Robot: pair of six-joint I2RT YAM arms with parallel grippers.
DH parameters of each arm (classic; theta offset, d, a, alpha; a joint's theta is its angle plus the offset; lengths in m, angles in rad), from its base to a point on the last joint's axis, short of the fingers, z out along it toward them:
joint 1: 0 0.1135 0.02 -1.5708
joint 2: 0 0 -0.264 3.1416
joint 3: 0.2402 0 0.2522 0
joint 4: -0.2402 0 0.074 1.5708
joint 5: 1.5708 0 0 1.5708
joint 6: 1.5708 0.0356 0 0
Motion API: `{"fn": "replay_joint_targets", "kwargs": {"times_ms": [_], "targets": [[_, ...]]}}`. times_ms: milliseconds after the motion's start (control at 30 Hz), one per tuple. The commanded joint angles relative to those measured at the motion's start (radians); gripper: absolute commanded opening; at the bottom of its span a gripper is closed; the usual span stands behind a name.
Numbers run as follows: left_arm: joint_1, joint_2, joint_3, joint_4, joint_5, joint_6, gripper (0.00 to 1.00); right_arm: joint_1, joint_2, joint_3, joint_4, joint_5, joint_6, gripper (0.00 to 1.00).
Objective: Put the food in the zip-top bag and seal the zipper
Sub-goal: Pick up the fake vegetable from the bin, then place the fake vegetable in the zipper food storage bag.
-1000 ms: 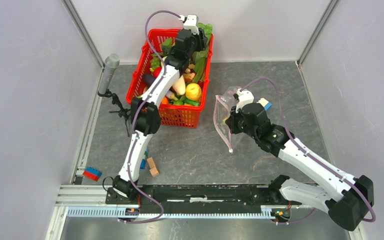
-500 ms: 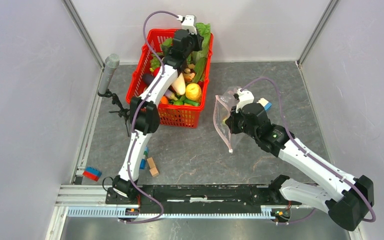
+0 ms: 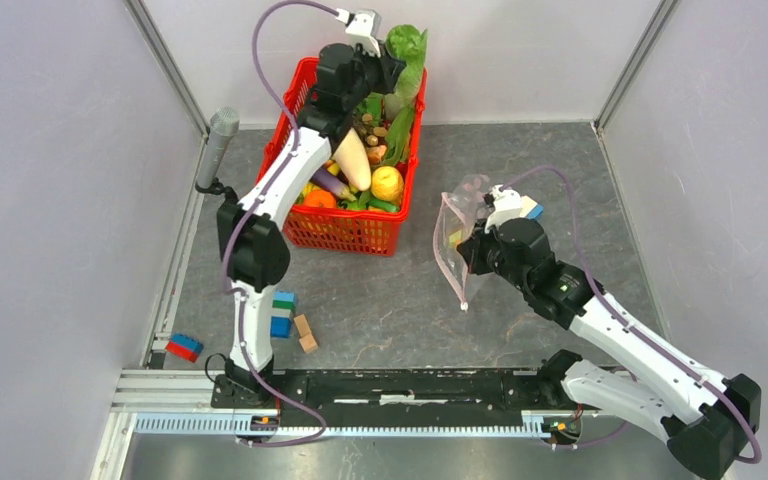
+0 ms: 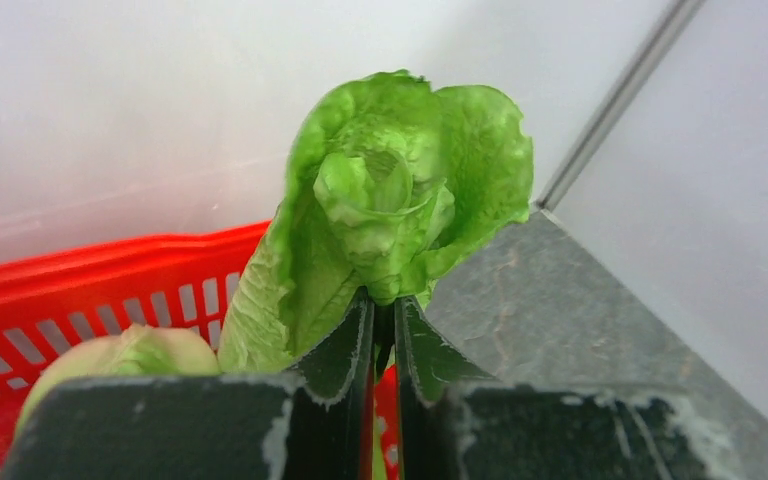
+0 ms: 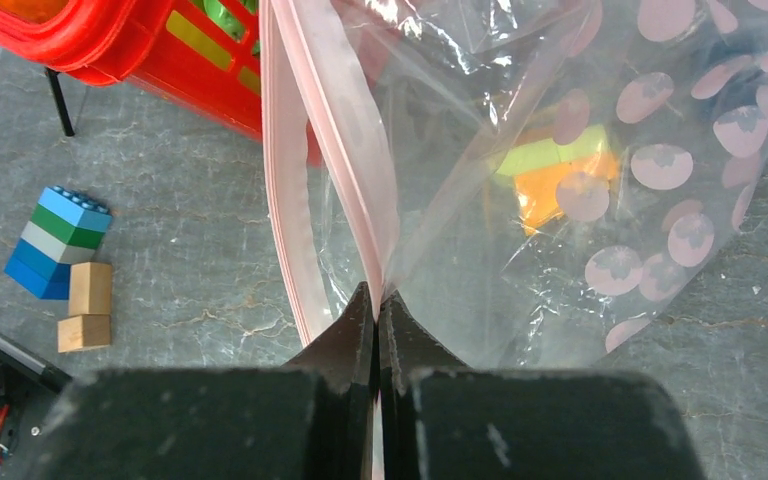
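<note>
Above red basket (image 3: 360, 235) far end: left gripper (image 4: 382, 308) clamped on leafy greens (image 4: 390, 200), long axis upright, across the fingers, tips toward the back wall. Right gripper (image 5: 377, 302) pinches zip-top bag (image 5: 580, 230) at zipper (image 5: 285, 200), mouth facing basket.

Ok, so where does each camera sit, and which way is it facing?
Top: above and behind, looking down on the table; left arm and right arm show.
Left wrist: on the left arm, facing the back wall past the left gripper, shut on the greens.
Right wrist: on the right arm, facing down past the right gripper, shut on the bag's zipper.
Shared: all three show the basket.
</note>
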State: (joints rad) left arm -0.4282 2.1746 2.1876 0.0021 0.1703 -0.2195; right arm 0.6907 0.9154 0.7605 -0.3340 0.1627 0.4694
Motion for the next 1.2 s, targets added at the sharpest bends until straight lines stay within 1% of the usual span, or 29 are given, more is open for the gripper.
{"fn": "replay_joint_targets", "kwargs": {"times_ms": [0, 133, 267, 367, 467, 633, 767, 967, 1100, 1167], "targets": [[-0.017, -0.226, -0.100, 0.171, 0.096, -0.016, 0.02, -0.005, -0.048, -0.020, 0.053, 0.016, 0.040, 0.00], [-0.017, -0.337, -0.244, 0.259, 0.149, -0.048, 0.02, -0.005, -0.083, -0.040, 0.055, 0.026, 0.057, 0.00], [-0.017, -0.445, -0.344, 0.310, 0.225, -0.083, 0.02, -0.005, -0.114, -0.070, 0.082, 0.027, 0.080, 0.00], [-0.017, -0.522, -0.443, 0.390, 0.278, -0.119, 0.02, -0.006, -0.124, -0.081, 0.101, 0.017, 0.096, 0.00], [-0.017, -0.593, -0.513, 0.435, 0.324, -0.160, 0.02, -0.005, -0.124, -0.074, 0.113, 0.012, 0.097, 0.00], [-0.017, -0.717, -0.632, 0.528, 0.383, -0.250, 0.02, -0.005, -0.094, -0.019, 0.111, 0.004, 0.086, 0.00], [-0.017, -0.839, -0.728, 0.606, 0.420, -0.310, 0.02, -0.006, -0.028, 0.060, 0.073, -0.001, 0.081, 0.00], [-0.018, -0.987, -0.855, 0.618, 0.445, -0.379, 0.02, -0.011, 0.046, 0.151, 0.076, -0.037, 0.075, 0.00], [-0.018, -1.048, -0.980, 0.768, 0.419, -0.506, 0.02, -0.017, 0.077, 0.187, 0.082, -0.067, 0.074, 0.00], [-0.020, -1.059, -1.023, 0.813, 0.420, -0.538, 0.02, -0.020, 0.082, 0.191, 0.093, -0.084, 0.079, 0.00]]}}
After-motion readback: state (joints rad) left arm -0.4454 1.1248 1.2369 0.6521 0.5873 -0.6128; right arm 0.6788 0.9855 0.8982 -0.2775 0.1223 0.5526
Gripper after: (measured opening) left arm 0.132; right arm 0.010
